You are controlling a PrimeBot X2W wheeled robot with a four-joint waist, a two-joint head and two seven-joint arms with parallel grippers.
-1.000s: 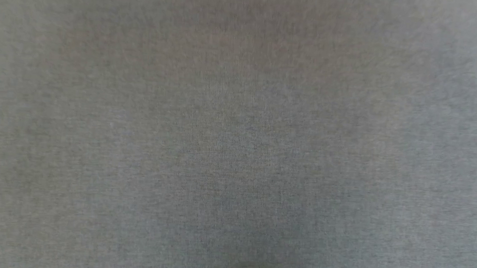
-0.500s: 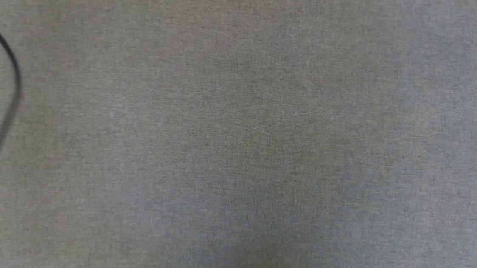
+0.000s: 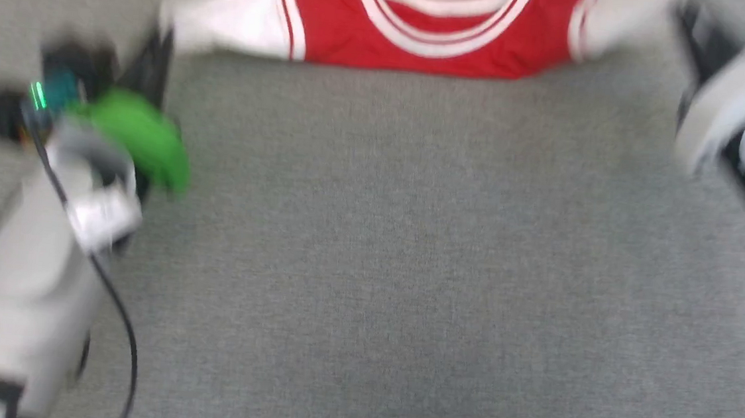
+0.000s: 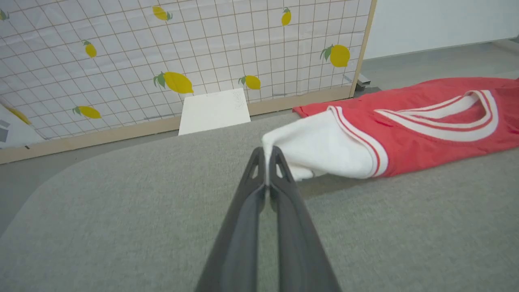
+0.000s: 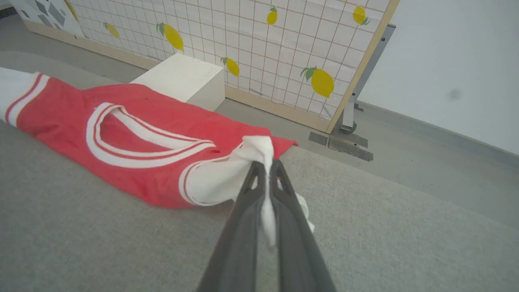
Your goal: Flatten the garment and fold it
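Field notes. The shirt (image 3: 425, 47) is being lowered by its sleeves onto the grey surface (image 3: 368, 268), at the side nearest the lemon-print screen (image 4: 202, 48), collar (image 3: 441, 15) turned away from the screen; its far part appears to run over the surface's edge toward the screen. The left claw (image 4: 266, 156) is closed on the tip of the white left sleeve (image 4: 320, 150), and the right claw (image 5: 267, 166) is clamped on the bunched end of the right sleeve (image 5: 219, 182), a strip of white cloth being pinched between its fingers. Both sleeves are drawn outward, parallel to the screen. Progress is judged early: the spreading step is in hand, the red body is wrinkled and slack, and no fold is seen as made; full flattening and all folding are left. The head view is blurred by motion, but the shirt's whole width is given there, with an arm at each side, while the hem is cut off. The pinch itself is resolved in each wrist view, along with the screen and a white box (image 5: 182, 77) standing in front of it, just past the shirt. Which face of the shirt is up cannot be told.
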